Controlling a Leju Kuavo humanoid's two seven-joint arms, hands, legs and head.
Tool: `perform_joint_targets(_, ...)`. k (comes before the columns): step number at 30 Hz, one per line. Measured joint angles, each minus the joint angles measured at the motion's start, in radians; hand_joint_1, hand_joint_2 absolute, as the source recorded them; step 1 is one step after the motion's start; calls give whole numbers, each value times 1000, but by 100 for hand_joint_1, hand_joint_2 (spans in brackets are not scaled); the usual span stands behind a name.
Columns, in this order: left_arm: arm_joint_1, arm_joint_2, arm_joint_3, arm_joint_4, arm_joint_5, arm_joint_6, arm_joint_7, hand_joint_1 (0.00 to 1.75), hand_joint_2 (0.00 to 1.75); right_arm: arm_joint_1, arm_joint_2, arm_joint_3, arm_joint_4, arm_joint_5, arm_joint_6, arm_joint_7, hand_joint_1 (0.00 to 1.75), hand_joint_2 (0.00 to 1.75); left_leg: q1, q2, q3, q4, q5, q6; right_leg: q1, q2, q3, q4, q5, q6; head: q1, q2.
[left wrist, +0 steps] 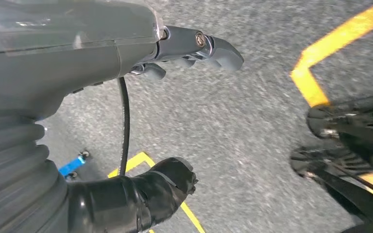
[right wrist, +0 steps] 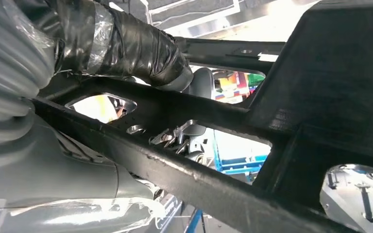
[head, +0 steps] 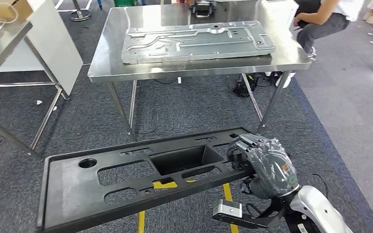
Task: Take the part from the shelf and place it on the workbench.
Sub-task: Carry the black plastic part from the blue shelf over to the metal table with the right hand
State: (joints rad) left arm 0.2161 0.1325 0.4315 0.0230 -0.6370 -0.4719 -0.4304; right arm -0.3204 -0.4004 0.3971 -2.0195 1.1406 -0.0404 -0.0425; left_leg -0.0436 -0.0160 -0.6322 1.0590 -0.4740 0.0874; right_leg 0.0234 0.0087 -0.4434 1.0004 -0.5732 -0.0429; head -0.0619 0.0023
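The black part (head: 141, 182), a long flat moulded panel with cut-outs and a deep rectangular pocket, hangs low in the head view from about 8 to 4 o'clock, above the grey carpet (head: 184, 114). The right hand (head: 262, 162) wraps its fingers over the panel's edge near one end; the right wrist view shows the thumb pressed across a rib. The left hand (left wrist: 175, 116) hangs over the floor with fingers apart, holding nothing. The part looks stiff and probably light, yet held at one end it will likely lever and sag; support nearer the pocket would steady it. At 12 o'clock the steel desk (head: 102, 68) already carries a stamped metal sheet (head: 196, 41), leaving much bare surface. A seated person (head: 320, 22) is at 1 o'clock.
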Motion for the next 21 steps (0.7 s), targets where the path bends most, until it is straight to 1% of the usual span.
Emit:
perform_joint_targets(1,2,5,0,0,0,0,0,0,175,1,1,0,0,0,1,0,175,175,-11,-1,14,-28,47,11,-5,4,15,-6,-6,4,5,0)
perform_joint_targets(2,3,6,0,0,0,0,0,0,175,0,2,0,-1,0,1,0,175,175,-16,-1,31,-50,52,13,-9,6,29,-8,-3,11,7,0)
perform_joint_targets(3,2,8,0,0,0,0,0,0,175,-2,2,0,-2,0,2,0,175,175,-16,1,55,-70,42,15,-12,6,37,-4,10,16,5,0)
perform_joint_targets(4,2,8,0,0,1,0,0,0,175,-4,2,-1,-3,0,2,0,175,175,-13,1,81,-93,41,18,-12,4,34,20,29,20,3,0)
perform_joint_targets(5,2,8,0,-1,1,-1,0,0,175,-8,2,-2,-3,2,3,1,175,175,-8,1,107,-114,38,20,-11,3,11,63,50,25,4,0)
perform_joint_targets(6,1,8,0,-1,2,-2,0,0,175,-11,3,-3,-2,3,5,1,175,175,1,1,133,-130,34,17,-11,2,-26,121,63,31,5,0)
perform_joint_targets(7,-1,7,0,-1,2,-3,0,0,175,-12,3,-4,-1,5,7,3,175,175,8,1,156,-142,25,10,-14,2,-73,183,60,38,7,0)
perform_joint_targets(8,-3,5,-1,-1,2,-5,0,0,175,-13,3,-4,1,7,10,5,175,175,16,0,177,-148,11,4,-20,2,-122,232,36,47,8,0)
perform_joint_targets(9,-4,3,-1,-1,2,-6,1,0,175,-14,3,-4,3,9,15,7,175,175,25,-2,199,-151,-6,-6,-27,1,-167,260,-4,56,8,0)
perform_joint_targets(10,-5,1,-1,-1,2,-7,1,0,175,-15,3,-4,6,11,22,11,175,175,34,-4,222,-153,-25,-15,-34,0,-201,264,-50,67,8,0)
perform_joint_targets(11,-5,0,-1,-1,1,-8,3,0,175,-17,3,-5,10,13,30,15,175,175,43,-6,247,-153,-46,-24,-42,-2,-227,246,-86,78,8,0)
perform_joint_targets(12,-5,-1,-1,-1,0,-9,4,0,175,-20,3,-5,13,17,38,21,175,175,51,-8,273,-153,-68,-34,-49,-4,-244,210,-91,88,8,0)
perform_joint_targets(13,-5,-1,-2,-1,-4,-8,5,0,175,-23,3,-6,16,25,47,29,175,175,58,-8,299,-153,-92,-43,-55,-8,-255,156,-45,98,9,0)
perform_joint_targets(14,-5,1,-2,-1,-8,-8,6,0,175,-26,3,-7,21,37,56,38,175,175,63,-9,327,-151,-117,-51,-60,-15,-262,103,47,104,11,0)
perform_joint_targets(15,-6,3,-4,0,-14,-9,6,0,175,-32,3,-7,27,54,66,49,175,175,64,-10,346,-152,-140,-62,-60,-18,-264,69,128,101,14,0)
perform_joint_targets(16,-9,6,-6,0,-19,-11,5,0,175,-40,4,-7,32,70,73,59,175,175,66,-10,363,-157,-157,-72,-58,-20,-264,52,192,92,15,0)
perform_joint_targets(17,-12,9,-9,0,-24,-14,5,0,175,-50,4,-8,37,83,77,66,175,175,67,-10,376,-160,-164,-82,-54,-21,-261,53,213,78,16,0)
perform_joint_targets(18,-17,12,-12,-1,-26,-16,4,0,175,-62,3,-11,39,91,80,71,175,175,68,-10,375,-154,-156,-93,-50,-18,-253,59,195,63,15,0)
perform_joint_targets(19,-23,15,-14,-1,-28,-17,3,0,175,-72,2,-15,41,96,79,74,175,175,71,-8,362,-120,-134,-100,-50,-16,-242,52,185,52,13,0)
perform_joint_targets(20,-27,17,-16,-1,-29,-18,3,0,175,-79,1,-18,42,97,79,74,175,175,73,-5,327,-53,-103,-106,-51,-15,-223,38,174,42,12,0)
perform_joint_targets(21,-30,19,-17,-1,-30,-18,2,0,175,-83,1,-20,44,97,79,75,175,175,75,-3,273,31,-80,-110,-51,-14,-197,19,163,35,11,0)
